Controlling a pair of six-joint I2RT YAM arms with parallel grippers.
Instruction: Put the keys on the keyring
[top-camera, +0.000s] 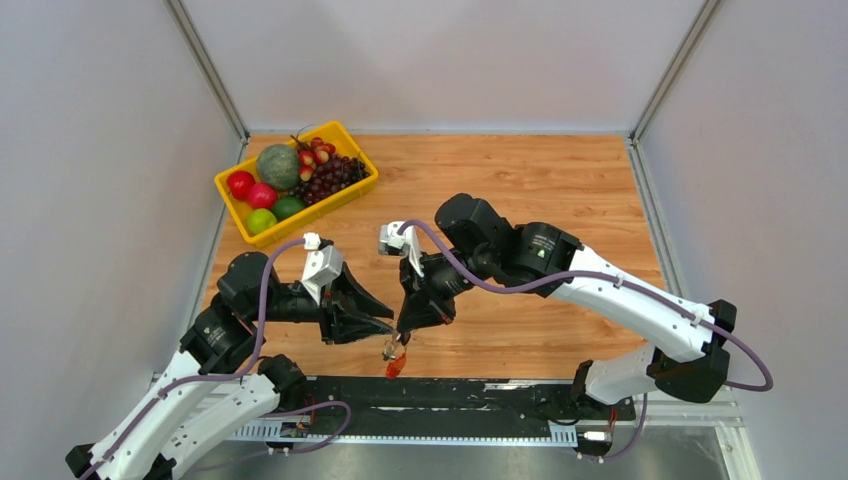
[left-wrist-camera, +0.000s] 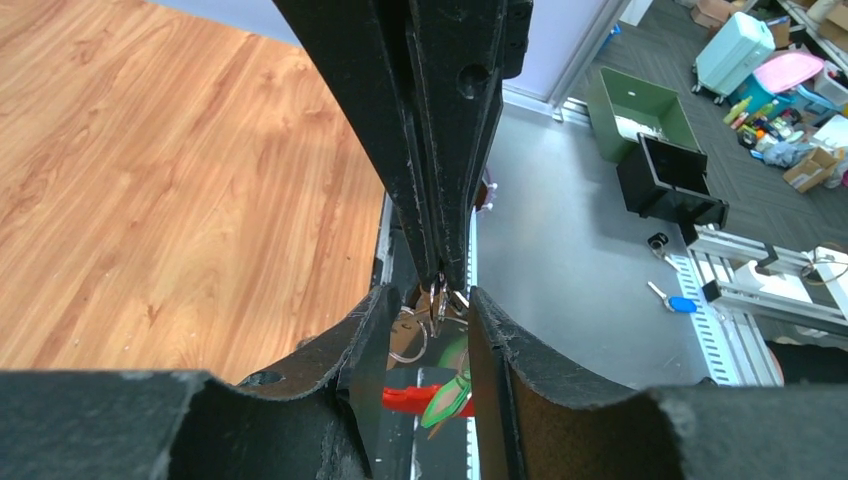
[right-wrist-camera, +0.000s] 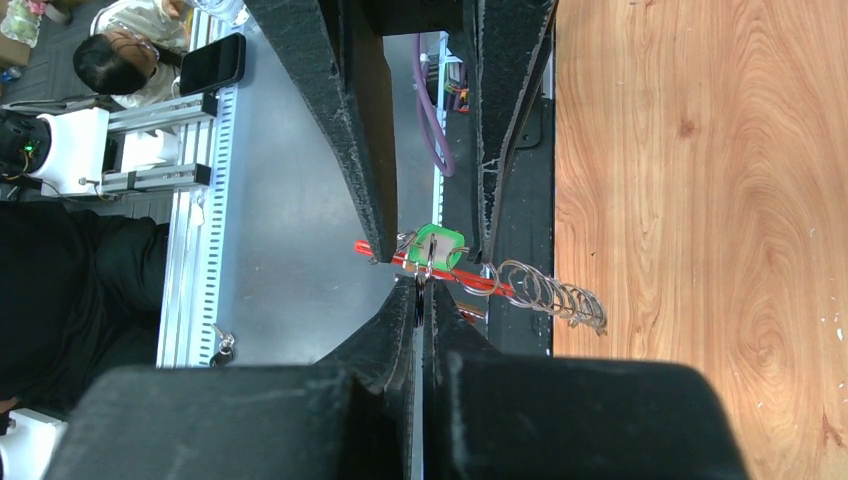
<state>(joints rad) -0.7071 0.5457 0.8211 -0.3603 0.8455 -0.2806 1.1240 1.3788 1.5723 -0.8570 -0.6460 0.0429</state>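
The keyring (top-camera: 394, 358) hangs over the table's near edge, with the tips of my right gripper (right-wrist-camera: 422, 283) shut on its thin metal ring (left-wrist-camera: 437, 297). Below the ring dangle a red tag (left-wrist-camera: 408, 398), a green bit (right-wrist-camera: 437, 245) and a chain of wire rings (right-wrist-camera: 545, 290). My left gripper (left-wrist-camera: 430, 300) is open, its fingers (left-wrist-camera: 372, 335) standing either side of the right gripper's tips (left-wrist-camera: 440, 270) and the ring, close but not clamped. In the top view both grippers (top-camera: 392, 330) meet at the bunch. The keys are hidden or out of view; I cannot pick one out in the bunch.
A yellow basket (top-camera: 352, 196) of fruit stands at the back left of the wooden table (top-camera: 560, 190). On the grey metal bench off the near edge lie a small dark-headed key (right-wrist-camera: 222, 346) and a blue-headed key (left-wrist-camera: 676, 302). A black rail (top-camera: 470, 395) runs along the front.
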